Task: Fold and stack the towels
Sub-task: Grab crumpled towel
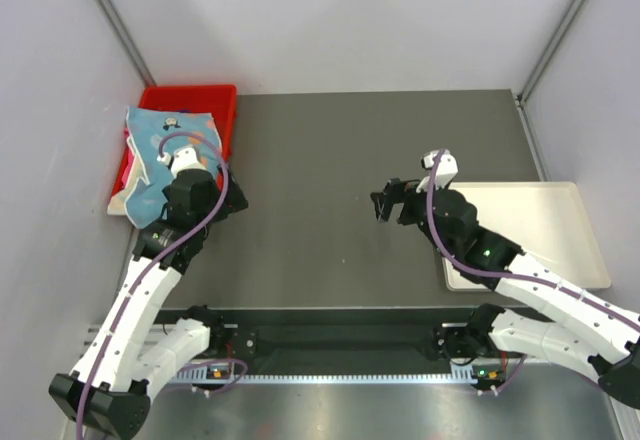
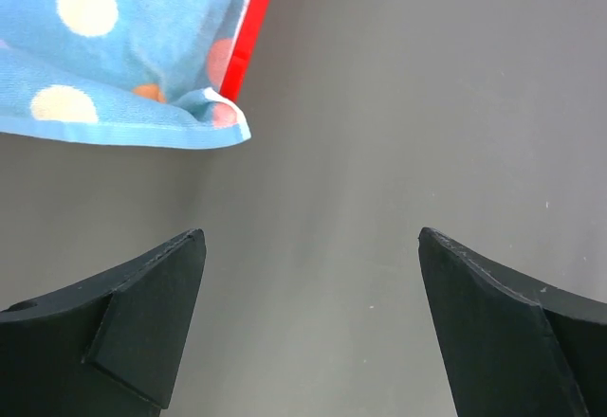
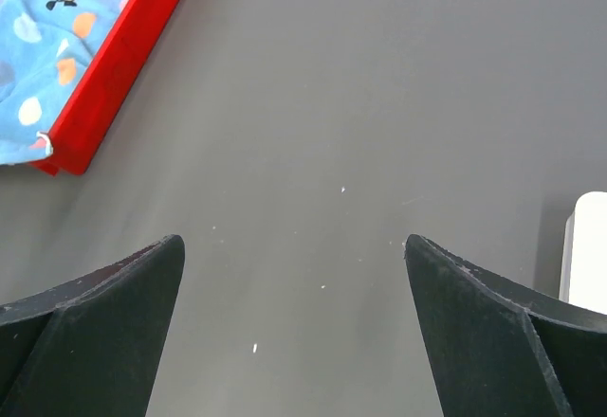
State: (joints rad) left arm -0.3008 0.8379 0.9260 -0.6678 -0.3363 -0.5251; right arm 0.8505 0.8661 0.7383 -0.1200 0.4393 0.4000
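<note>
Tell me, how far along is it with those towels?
Nothing looks done: no folded towel lies on the table or white tray. The left tool and right tool are open, holding nothing. The light blue spotted towel drapes over the red bin, unfolded. All folding and stacking remains.

One blue towel [image 1: 150, 155], one red bin [image 1: 200, 95], one white tray [image 1: 545, 222], two grippers [image 2: 308, 246] [image 3: 294, 246].

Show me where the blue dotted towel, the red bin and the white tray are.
blue dotted towel [image 1: 146, 132]: top external view, its upper left area.
red bin [image 1: 200, 96]: top external view, its far end.
white tray [image 1: 540, 218]: top external view, its bare middle.
</note>
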